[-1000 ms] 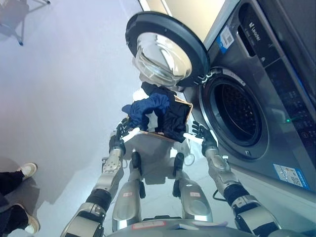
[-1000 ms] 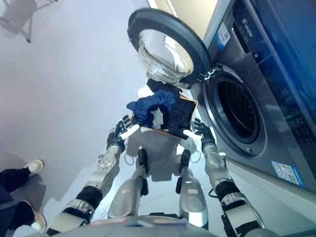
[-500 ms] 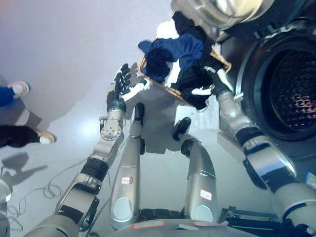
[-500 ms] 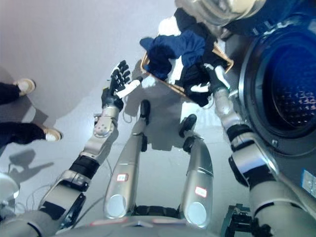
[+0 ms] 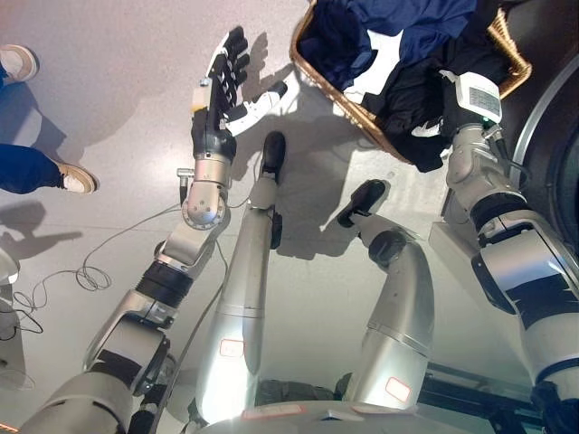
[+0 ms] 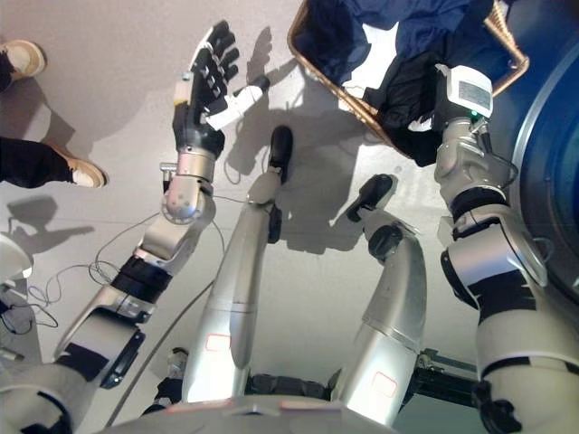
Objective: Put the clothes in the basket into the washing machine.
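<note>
— Presently, how is the left hand (image 5: pixel 220 95) found?
— Spread open, beside the basket (image 5: pixel 336 92).
— And the right hand?
— Buried among clothes (image 5: pixel 407 36) in the basket; its state cannot be told.

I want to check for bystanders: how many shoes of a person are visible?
2: one shoe at the upper left edge, another shoe lower on the left. More may be out of view.

Left robot hand (image 5: pixel 222 95) spread beside basket (image 5: pixel 336 98) of clothes (image 5: pixel 412 54); right robot hand apparently buried
</note>
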